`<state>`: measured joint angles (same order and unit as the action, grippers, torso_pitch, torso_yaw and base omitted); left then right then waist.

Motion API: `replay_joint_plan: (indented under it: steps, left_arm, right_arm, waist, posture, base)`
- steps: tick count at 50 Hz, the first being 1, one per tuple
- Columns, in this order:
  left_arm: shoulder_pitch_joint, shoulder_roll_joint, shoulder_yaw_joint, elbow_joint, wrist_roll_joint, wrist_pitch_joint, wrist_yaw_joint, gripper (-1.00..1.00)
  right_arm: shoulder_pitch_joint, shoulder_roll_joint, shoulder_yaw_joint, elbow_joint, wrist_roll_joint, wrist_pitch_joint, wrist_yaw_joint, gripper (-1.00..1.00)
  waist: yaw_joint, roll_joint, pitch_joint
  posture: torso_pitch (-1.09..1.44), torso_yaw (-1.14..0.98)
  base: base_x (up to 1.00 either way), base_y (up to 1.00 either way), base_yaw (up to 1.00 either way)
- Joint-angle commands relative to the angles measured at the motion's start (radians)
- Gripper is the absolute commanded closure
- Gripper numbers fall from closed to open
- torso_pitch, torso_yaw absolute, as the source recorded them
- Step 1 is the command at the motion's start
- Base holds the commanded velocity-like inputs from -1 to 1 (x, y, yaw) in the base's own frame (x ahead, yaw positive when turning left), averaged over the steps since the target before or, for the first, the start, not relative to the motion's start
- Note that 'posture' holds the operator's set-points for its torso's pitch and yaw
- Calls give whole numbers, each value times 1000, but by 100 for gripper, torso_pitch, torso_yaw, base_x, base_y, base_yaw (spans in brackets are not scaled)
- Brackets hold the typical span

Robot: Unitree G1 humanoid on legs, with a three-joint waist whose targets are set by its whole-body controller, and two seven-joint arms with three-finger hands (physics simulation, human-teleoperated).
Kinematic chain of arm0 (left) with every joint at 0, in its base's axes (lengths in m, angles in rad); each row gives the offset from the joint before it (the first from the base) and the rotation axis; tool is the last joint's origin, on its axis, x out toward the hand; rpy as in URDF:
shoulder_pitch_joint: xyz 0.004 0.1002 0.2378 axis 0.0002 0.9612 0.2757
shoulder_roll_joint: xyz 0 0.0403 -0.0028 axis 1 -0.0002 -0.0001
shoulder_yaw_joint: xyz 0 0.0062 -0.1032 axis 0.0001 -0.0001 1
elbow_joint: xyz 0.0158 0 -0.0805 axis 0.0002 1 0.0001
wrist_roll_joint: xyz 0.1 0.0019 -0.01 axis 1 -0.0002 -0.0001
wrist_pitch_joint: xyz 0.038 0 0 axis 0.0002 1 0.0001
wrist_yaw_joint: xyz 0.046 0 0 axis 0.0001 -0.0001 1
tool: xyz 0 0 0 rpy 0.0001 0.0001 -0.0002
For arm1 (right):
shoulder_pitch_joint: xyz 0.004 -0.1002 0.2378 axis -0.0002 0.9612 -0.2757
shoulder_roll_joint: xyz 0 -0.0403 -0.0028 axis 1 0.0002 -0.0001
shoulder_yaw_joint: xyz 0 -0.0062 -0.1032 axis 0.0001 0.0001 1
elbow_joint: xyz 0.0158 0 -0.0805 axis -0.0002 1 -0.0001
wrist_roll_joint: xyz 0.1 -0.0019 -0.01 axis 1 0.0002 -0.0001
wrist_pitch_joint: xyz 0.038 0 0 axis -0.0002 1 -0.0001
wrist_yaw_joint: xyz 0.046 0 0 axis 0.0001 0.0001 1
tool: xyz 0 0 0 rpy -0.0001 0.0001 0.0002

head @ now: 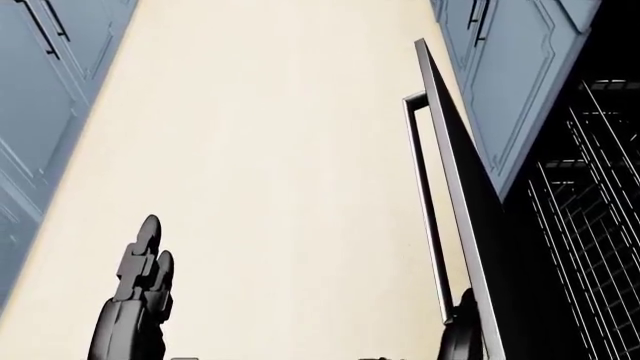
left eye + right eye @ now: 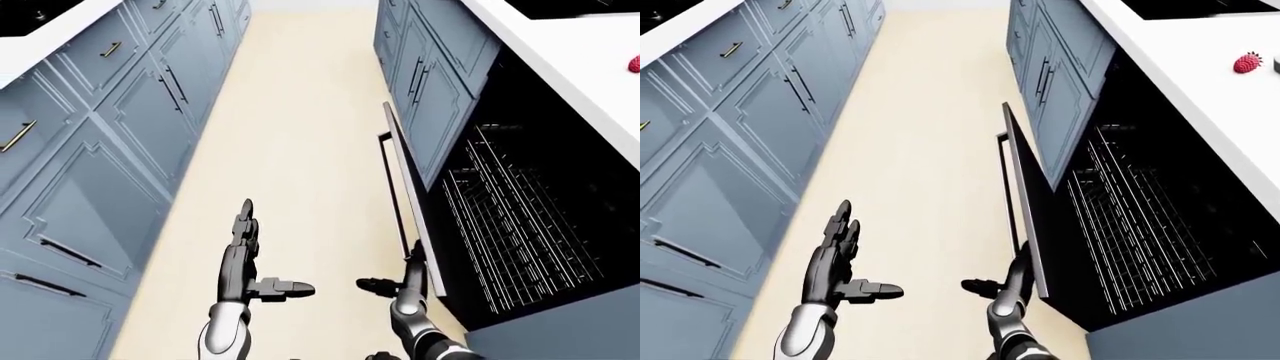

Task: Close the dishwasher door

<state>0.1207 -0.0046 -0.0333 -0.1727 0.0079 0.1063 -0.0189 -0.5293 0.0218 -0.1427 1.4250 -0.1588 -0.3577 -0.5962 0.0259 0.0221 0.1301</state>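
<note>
The dishwasher door (image 2: pixel 405 191) stands partly open, nearly upright, on the right of the left-eye view, with a long bar handle (image 2: pixel 392 187) on its outer face. Behind it show the dark tub and wire racks (image 2: pixel 520 225). My right hand (image 2: pixel 405 279) is open, fingers up against the door's lower outer edge, thumb pointing left. My left hand (image 2: pixel 248 255) is open and empty, fingers pointing up, to the left of the door over the floor. The door also shows in the head view (image 1: pixel 455 172).
Blue cabinets (image 2: pixel 100 135) line the left side, and more blue cabinets (image 2: pixel 430 82) stand beyond the dishwasher on the right. A white counter (image 2: pixel 1180 60) runs above the dishwasher with a small red thing (image 2: pixel 1246 62) on it. A beige floor aisle (image 2: pixel 300 135) runs between.
</note>
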Motion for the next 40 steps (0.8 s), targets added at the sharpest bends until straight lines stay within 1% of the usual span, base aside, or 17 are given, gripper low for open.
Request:
replay_joint_plan:
  steps: [1,27,40]
  left_arm:
    - [-11,1,2,-46,-2,-29,1,-100]
    - [-11,1,1,-49,-1,-31,1,-100]
    - [-10,1,-6,-39,13,-53,4,-100]
  right_arm:
    - [-41,-43,-9,-69,-1,-66,-86,-100]
    - [-36,-79,-13,-72,9,-52,-130,-100]
    - [-37,-98,-12,-73,7,-38,-139,-100]
  waist:
    - [-7,-9,-31]
    - [-5,-13,-31]
    - [-3,-16,-31]
  posture:
    - [15,0]
    - [15,0]
    - [15,0]
  base:
    - [0,0,0]
    - [0,0,0]
    - [0,0,0]
